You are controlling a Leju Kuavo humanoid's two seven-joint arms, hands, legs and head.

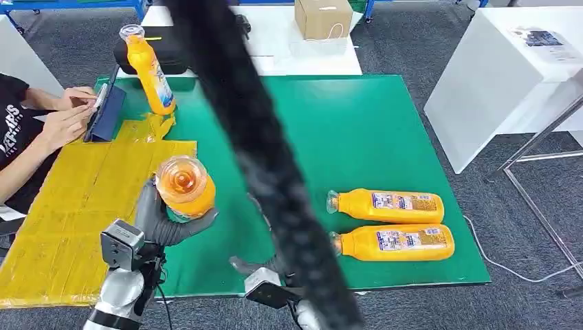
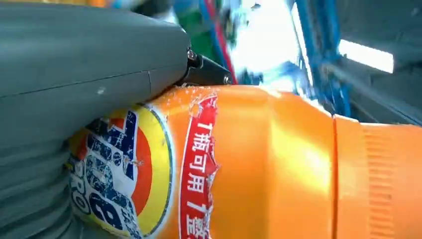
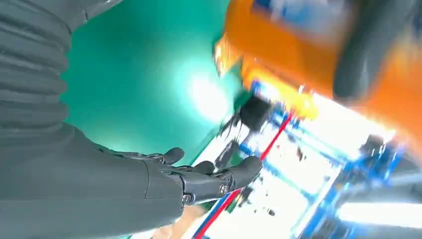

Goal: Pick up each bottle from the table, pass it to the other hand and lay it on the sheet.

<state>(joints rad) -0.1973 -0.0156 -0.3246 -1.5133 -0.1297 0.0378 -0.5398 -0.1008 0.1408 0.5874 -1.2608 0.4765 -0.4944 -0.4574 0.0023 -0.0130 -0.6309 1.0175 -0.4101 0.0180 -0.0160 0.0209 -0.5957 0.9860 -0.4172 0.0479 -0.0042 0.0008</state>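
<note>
Now left hand (image 1: 159,218) wrapped around orange plastic bottle (image 1: 184,185), raised over green table mat (image 1: 357,130) beside yellow sheet (image 1: 82,199). Right hand (image 3: 199,179) empty, fingers spread. Two orange bottles (image 1: 395,223) lying on mat; another orange bottle (image 1: 149,69) upright by sheet.

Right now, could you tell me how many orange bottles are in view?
4: one bottle held in the left hand, one upright at the yellow sheet's far edge, two lying side by side on the green mat.
</note>
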